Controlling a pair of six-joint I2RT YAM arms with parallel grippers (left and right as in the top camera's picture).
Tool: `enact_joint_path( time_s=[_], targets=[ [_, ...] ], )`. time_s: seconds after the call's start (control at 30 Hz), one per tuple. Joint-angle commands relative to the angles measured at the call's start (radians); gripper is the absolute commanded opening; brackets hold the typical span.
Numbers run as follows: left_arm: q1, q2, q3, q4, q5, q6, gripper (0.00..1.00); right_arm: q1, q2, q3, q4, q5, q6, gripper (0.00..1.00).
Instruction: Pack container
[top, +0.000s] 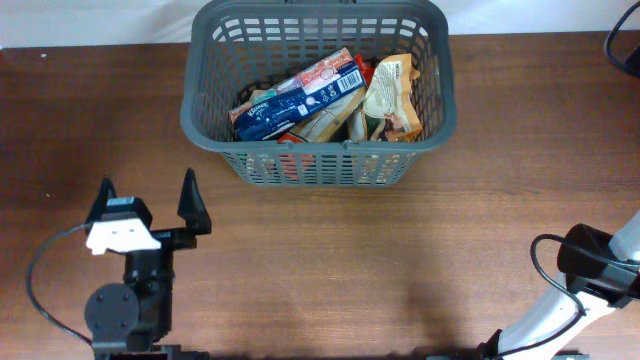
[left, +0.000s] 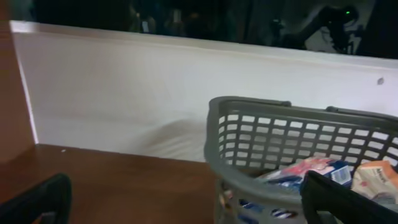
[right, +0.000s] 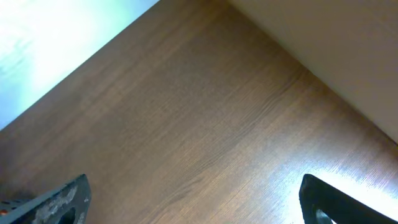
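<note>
The container, a large dark grey slotted basket (top: 205, 95), stands at the back middle of the brown table. It holds a blue and red box (top: 297, 96), a tan snack bag (top: 391, 98) and other packets. In the left wrist view the basket (left: 217, 143) sits right of centre with the packets inside. My left gripper (top: 146, 195) is open and empty at the front left, short of the basket; its fingers show at the bottom corners of its wrist view (left: 186, 208). My right gripper (right: 196, 202) is open and empty over bare table; overhead shows only the right arm (top: 590, 265) at the front right.
A white wall (left: 112, 106) runs behind the table's back edge. A black cable (top: 625, 45) lies at the far right corner. Cables loop beside both arm bases. Bare wood lies between the arms in front of the basket.
</note>
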Motion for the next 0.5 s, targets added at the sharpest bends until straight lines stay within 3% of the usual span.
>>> enact_joint_path(
  time_s=[0.0, 0.47],
  targets=[
    [0.024, -0.070, -0.051, -0.007, -0.015, -0.013, 0.99, -0.006, -0.013, -0.002, -0.006, 0.016, 0.002, 0.99],
    [0.023, -0.190, -0.157, -0.004, -0.022, -0.013, 0.99, -0.006, -0.013, -0.002, -0.006, 0.016, 0.002, 0.99]
  ],
)
